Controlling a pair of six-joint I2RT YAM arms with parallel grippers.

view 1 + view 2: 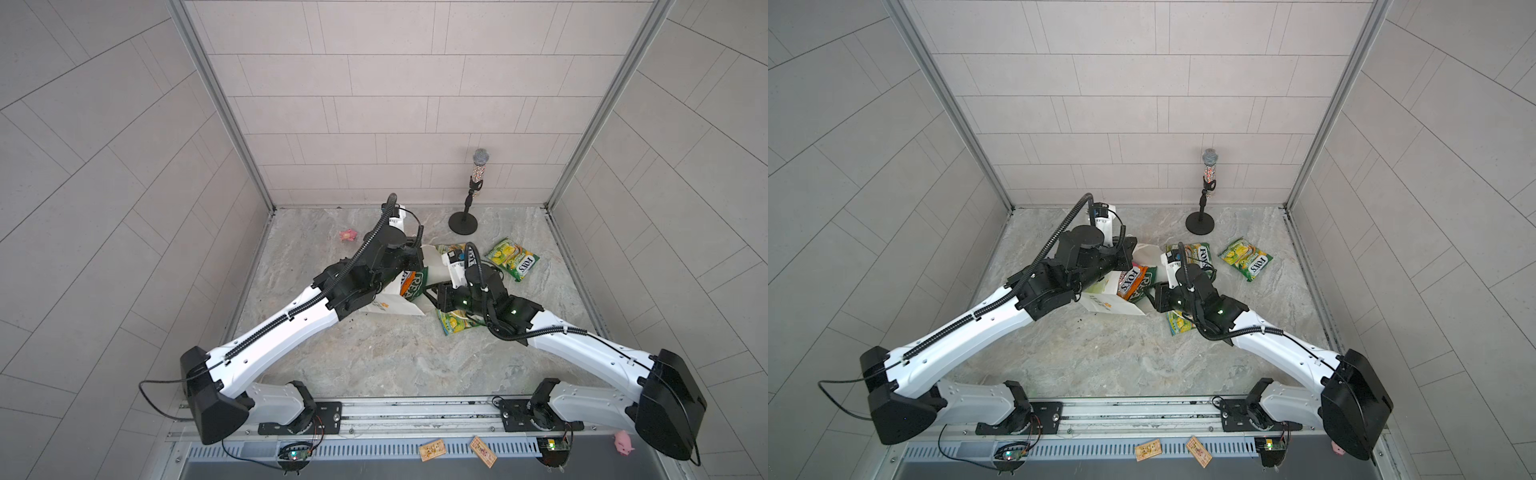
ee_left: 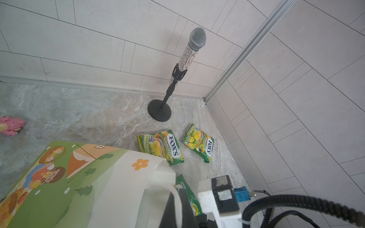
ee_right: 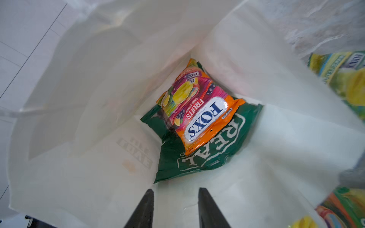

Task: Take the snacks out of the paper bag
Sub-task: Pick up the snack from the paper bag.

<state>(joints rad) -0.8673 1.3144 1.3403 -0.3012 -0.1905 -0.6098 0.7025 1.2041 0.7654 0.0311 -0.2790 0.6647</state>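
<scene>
The white paper bag (image 1: pixel 395 308) lies on its side on the table. In the left wrist view my left gripper (image 2: pixel 177 192) is shut on its white cord handle at the rim (image 2: pixel 158 173). My right gripper (image 3: pixel 175 190) is open at the bag's mouth with nothing between its fingers. Inside the bag (image 3: pixel 79 138) an orange FOX'S packet (image 3: pixel 201 110) lies on the dark green crisp packet (image 3: pixel 197 159), just ahead of the fingertips. Three yellow-green FOX'S packets lie outside the bag: one to the right (image 1: pixel 513 259), one by the mouth (image 2: pixel 164 148), and one under my right arm (image 1: pixel 453 326).
A glittery microphone on a black stand (image 1: pixel 478 178) is at the back right. One pink pig toy (image 1: pixel 348 235) lies at the back left and another (image 1: pixel 623 442) at the front right. Two tan wooden rectangles (image 1: pixel 432 450) (image 1: pixel 483 451) rest on the front rail. Tiled walls close three sides.
</scene>
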